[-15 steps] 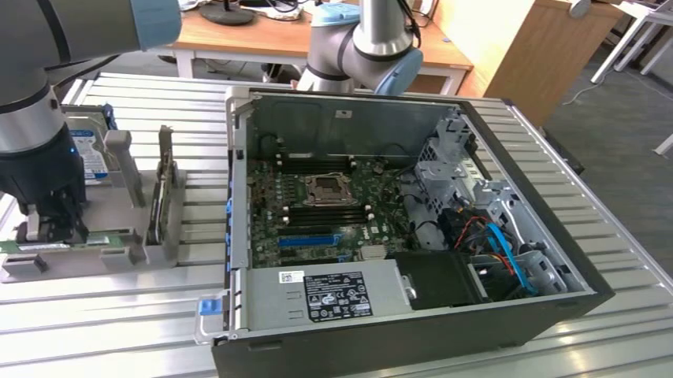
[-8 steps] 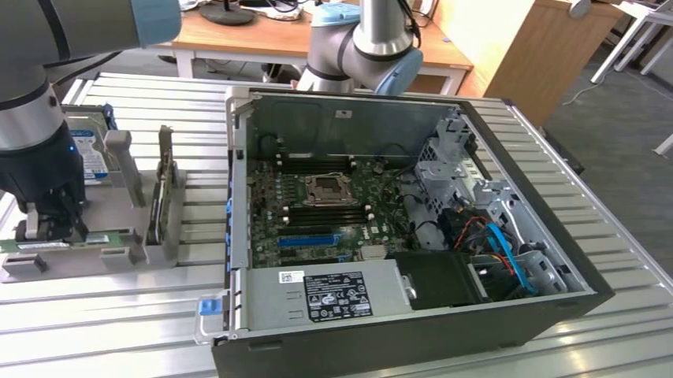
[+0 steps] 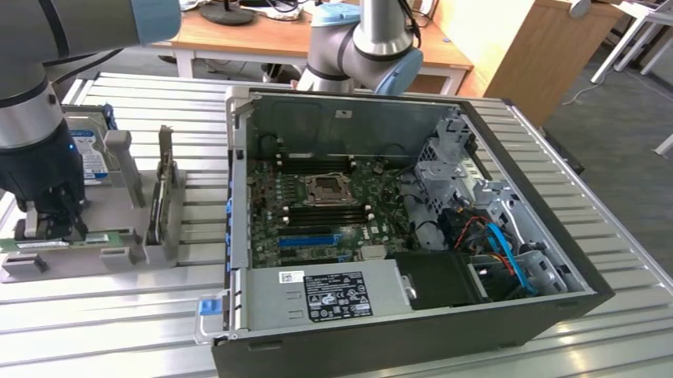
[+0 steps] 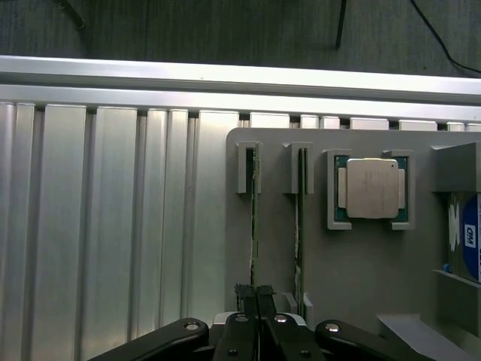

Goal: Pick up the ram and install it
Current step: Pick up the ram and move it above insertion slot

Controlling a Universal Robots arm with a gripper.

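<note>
We see the gripper [image 4: 257,295] low over the grey holder [image 4: 361,271], jaws pinched on the ram [image 4: 254,218] standing edgewise in its slot, open computer case [image 3: 347,122] to the exterior view's right.

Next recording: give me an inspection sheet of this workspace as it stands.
Surface: slatted metal table, grey holder on it.
Job's things: ram on edge in the holder's slots; open computer case beside the holder.
Clutter: second stick, processor, hard drive in the holder.
Grippers: gripper shut on the ram's top edge.
Cables: blue and orange cables inside the case.
Surroundings: wooden desks behind.
</note>
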